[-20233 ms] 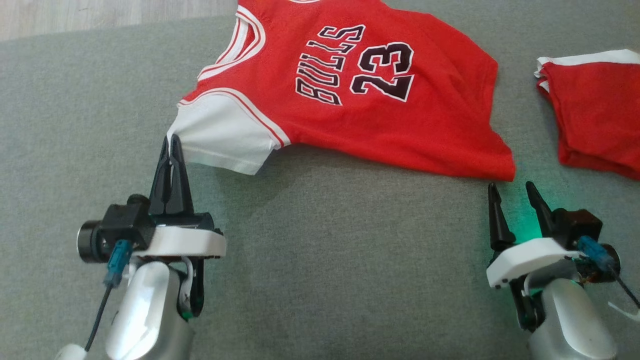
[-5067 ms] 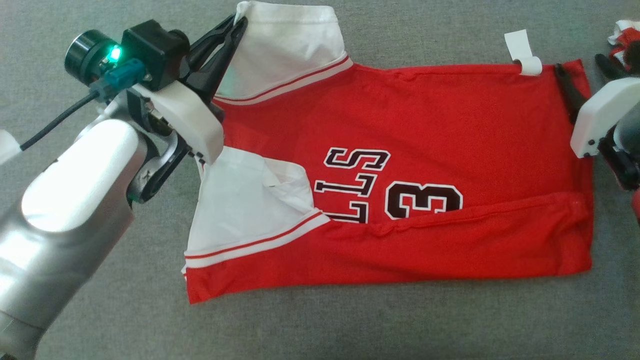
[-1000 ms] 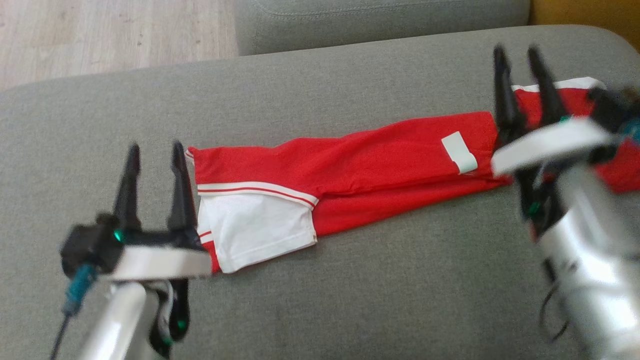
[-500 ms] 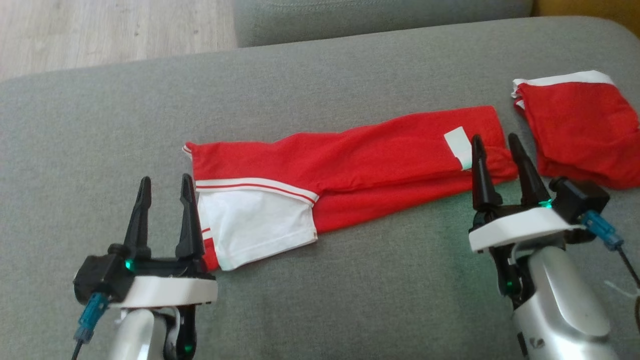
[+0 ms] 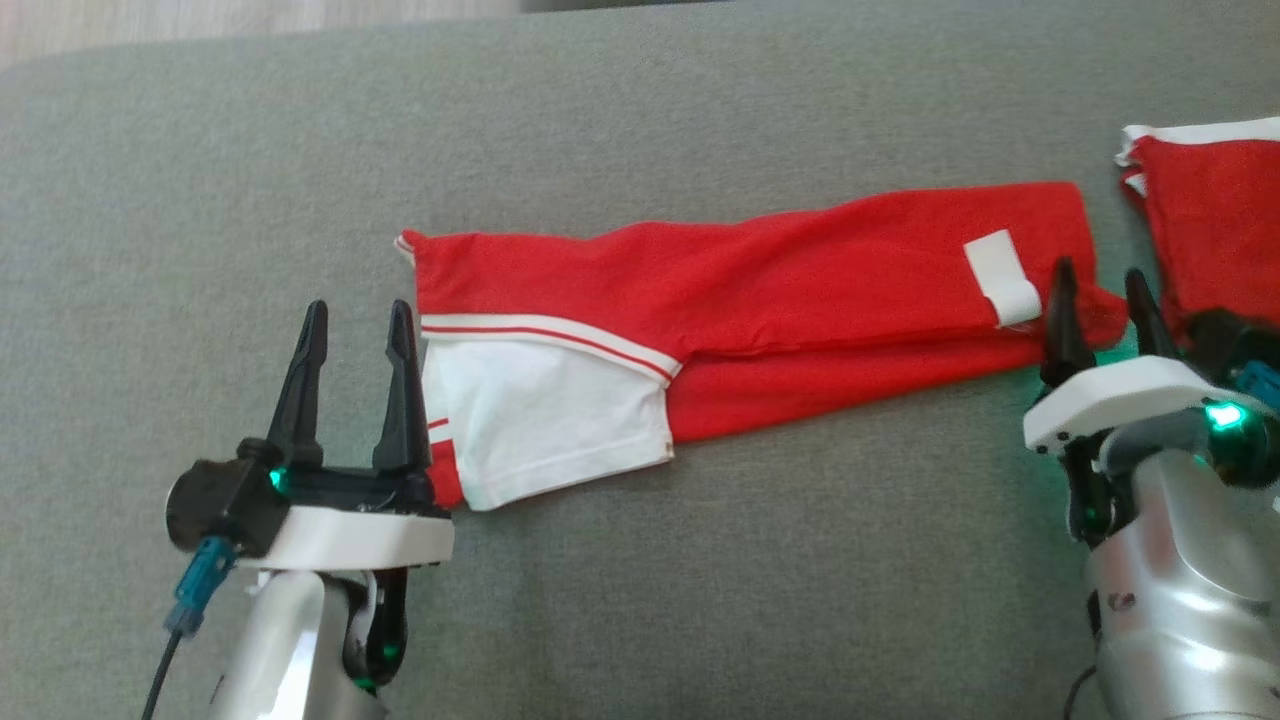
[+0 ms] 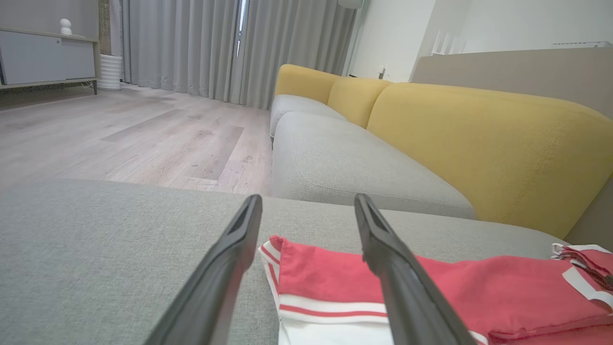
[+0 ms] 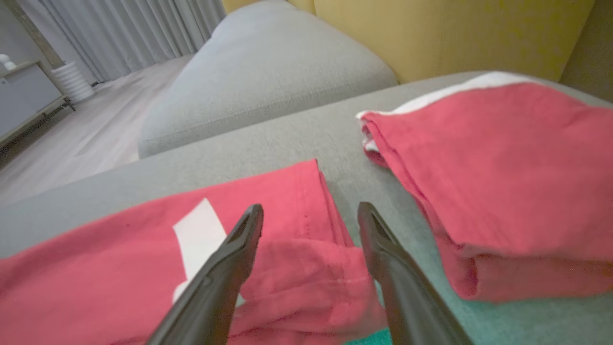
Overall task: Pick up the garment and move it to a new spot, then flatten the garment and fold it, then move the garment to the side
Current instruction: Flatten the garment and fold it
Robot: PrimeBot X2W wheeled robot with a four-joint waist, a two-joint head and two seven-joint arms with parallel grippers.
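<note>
Left tool (image 5: 359,308) and right tool (image 5: 1099,270) gape at ends of garment (image 5: 780,290).

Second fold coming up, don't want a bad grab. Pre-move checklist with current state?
1. Left claw open, nothing held: ok.
2. Right claw open, nothing held: ok.
3. Jersey lying as a long strip on the cushion: ok.
4. Left claw beside the white sleeve end: ok.
5. Hem end flat: not ok, rumpled at the right claw.
6. Folded red garment apart from the jersey: ok, cushion shows between them.
</note>
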